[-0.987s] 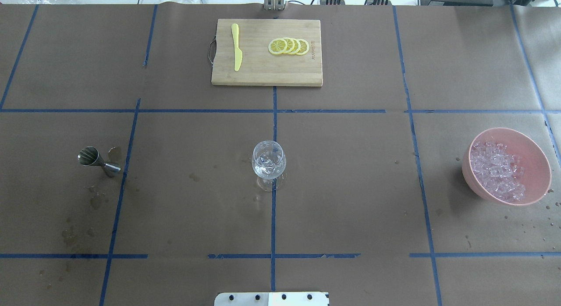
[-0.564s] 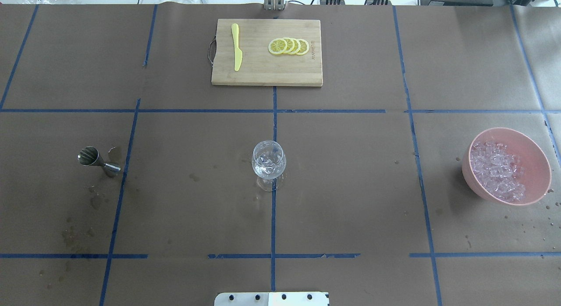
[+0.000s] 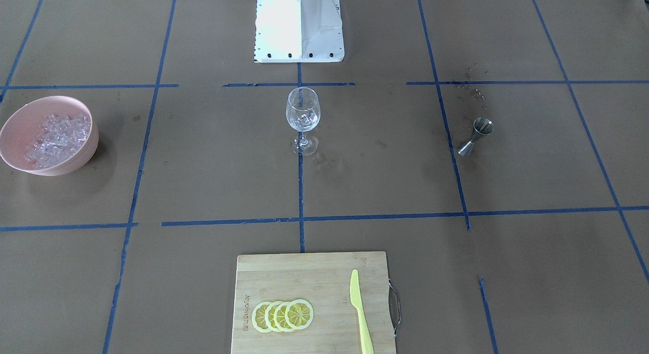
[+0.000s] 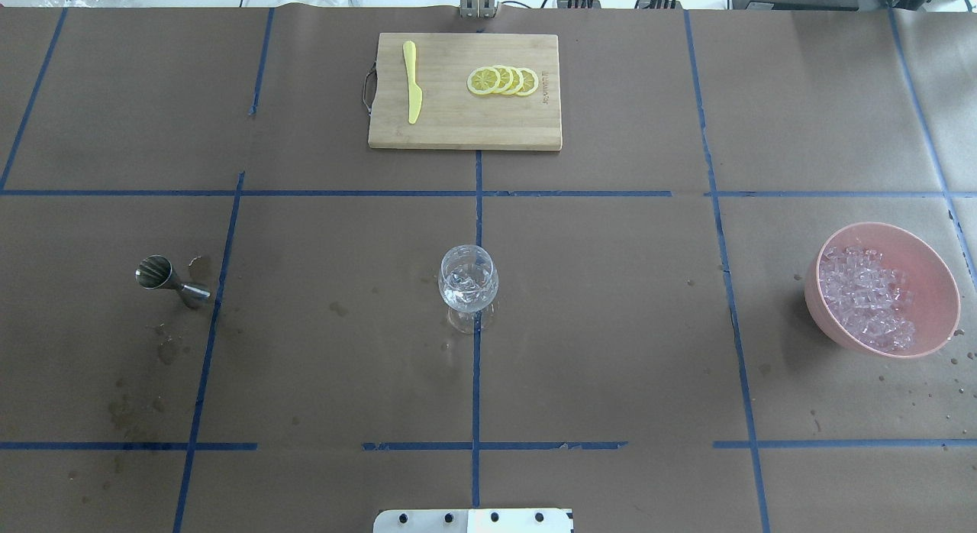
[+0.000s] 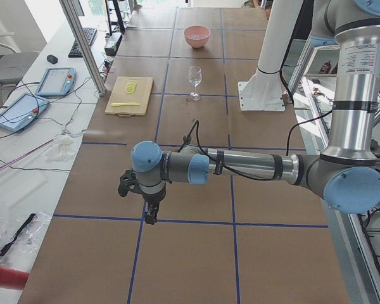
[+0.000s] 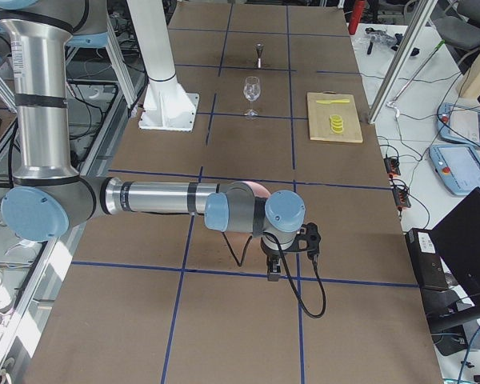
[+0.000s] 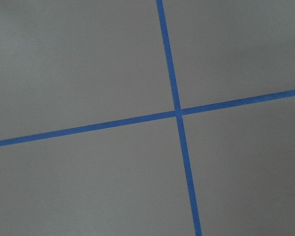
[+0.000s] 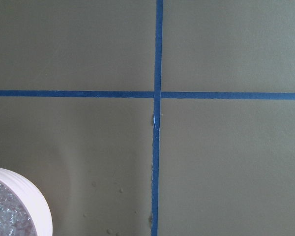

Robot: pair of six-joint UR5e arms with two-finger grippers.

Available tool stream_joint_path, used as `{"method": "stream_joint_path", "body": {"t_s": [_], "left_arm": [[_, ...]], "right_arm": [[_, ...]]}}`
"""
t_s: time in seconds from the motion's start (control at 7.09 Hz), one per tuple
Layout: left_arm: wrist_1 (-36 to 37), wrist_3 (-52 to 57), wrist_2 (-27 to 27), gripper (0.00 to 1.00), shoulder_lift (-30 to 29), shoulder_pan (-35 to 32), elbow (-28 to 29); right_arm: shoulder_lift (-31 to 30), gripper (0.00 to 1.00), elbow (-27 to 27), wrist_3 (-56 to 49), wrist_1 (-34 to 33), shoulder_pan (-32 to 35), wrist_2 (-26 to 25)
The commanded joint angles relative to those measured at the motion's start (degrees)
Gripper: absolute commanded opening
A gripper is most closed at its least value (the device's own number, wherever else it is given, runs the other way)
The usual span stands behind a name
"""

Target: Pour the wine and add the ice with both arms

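End effectors: the left end effector (image 5: 150,219) hangs pointing down from the left arm (image 5: 253,166) above a crossing of blue tape (image 7: 177,111), well apart from everything on the surface (image 4: 611,350). The right end effector (image 6: 274,274) hangs likewise from the right arm (image 6: 156,196), just beside the pink bowl (image 8: 29,201), whose rim fills the lower-left corner of the right wrist view. Each shows only in a side view, so whether either is parted or closed together cannot be told.

Outward: ice (image 4: 866,300) lies heaped in the bowl at the robot's right end. A steel jigger (image 4: 172,281) stands at its left end among dark wet spots (image 4: 164,353). The wine glass (image 4: 468,285) stands upright at the centre, on a tape line before the white pedestal (image 3: 299,24). The glass holds clear glinting cubes; the wine (image 3: 302,125) is judged to lie among them, though liquid and cube cannot be told apart. Farthest out, a cutting board (image 4: 458,130) carries lemon slices (image 4: 504,81) and a yellow knife (image 4: 412,82).

Judgement: pouring and icing look done, and the step in hand is parking the arms. Done well, each arm lifts before it travels, keeps to its own end and never crosses above the glass. The right one clears the bowl rim first, lest a sideways move scatter cubes.
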Motion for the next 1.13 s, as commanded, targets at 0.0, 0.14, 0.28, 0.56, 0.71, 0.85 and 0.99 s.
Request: {"method": "stream_joint_path", "body": {"t_s": [0.0, 0.14, 0.28, 0.56, 0.71, 0.85, 0.99], "left_arm": [[0.0, -0.5, -3.5, 1.00, 0.2, 0.0, 1.7], [0.0, -4.1, -3.5, 1.00, -0.1, 0.0, 1.6], [0.0, -4.7, -3.5, 1.00, 0.1, 0.0, 1.6], [-0.2, -4.7, -3.5, 1.00, 0.1, 0.0, 1.5], [-0.2, -4.7, -3.4, 1.00, 0.1, 0.0, 1.2], [-0.2, -4.7, -3.4, 1.00, 0.1, 0.0, 1.2], [-0.2, -4.7, -3.5, 1.00, 0.1, 0.0, 1.2]], "right_arm": [[0.2, 1.00, -0.2, 0.4, 0.1, 0.0, 0.1], [0.4, 1.00, -0.2, 0.5, 0.1, 0.0, 0.1], [0.5, 1.00, -0.1, 0.5, 0.1, 0.0, 0.1], [0.4, 1.00, -0.3, 0.4, 0.1, 0.0, 0.1], [0.2, 1.00, -0.3, 0.4, 0.1, 0.0, 0.0], [0.2, 1.00, -0.3, 0.3, 0.2, 0.0, 0.0], [0.4, 1.00, -0.3, 0.3, 0.1, 0.0, 0.0]]}}
